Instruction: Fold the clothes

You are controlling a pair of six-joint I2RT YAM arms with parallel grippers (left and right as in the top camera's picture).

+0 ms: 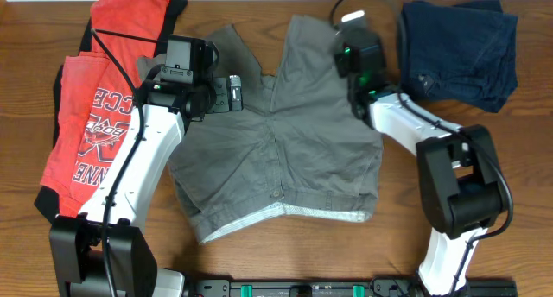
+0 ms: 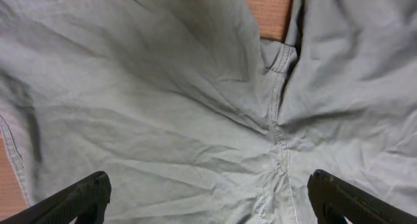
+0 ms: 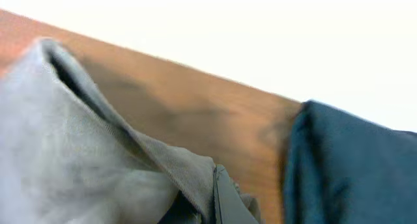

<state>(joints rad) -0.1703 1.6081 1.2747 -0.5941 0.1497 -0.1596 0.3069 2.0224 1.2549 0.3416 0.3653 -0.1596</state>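
Observation:
The grey-khaki shorts [image 1: 285, 150] lie spread on the wooden table, waistband toward the front, legs toward the back. My left gripper [image 1: 232, 93] hovers open over the left leg near the crotch seam [image 2: 277, 113]; its two black fingertips [image 2: 208, 198] are wide apart with nothing between them. My right gripper [image 1: 350, 60] is at the right leg's hem and is shut on a fold of the shorts fabric [image 3: 195, 175], which is bunched against its finger [image 3: 225, 201].
A red T-shirt with white lettering [image 1: 99, 98] lies at the left under my left arm. A dark navy folded garment [image 1: 458, 51] lies at the back right, close to my right gripper; it also shows in the right wrist view [image 3: 352, 165].

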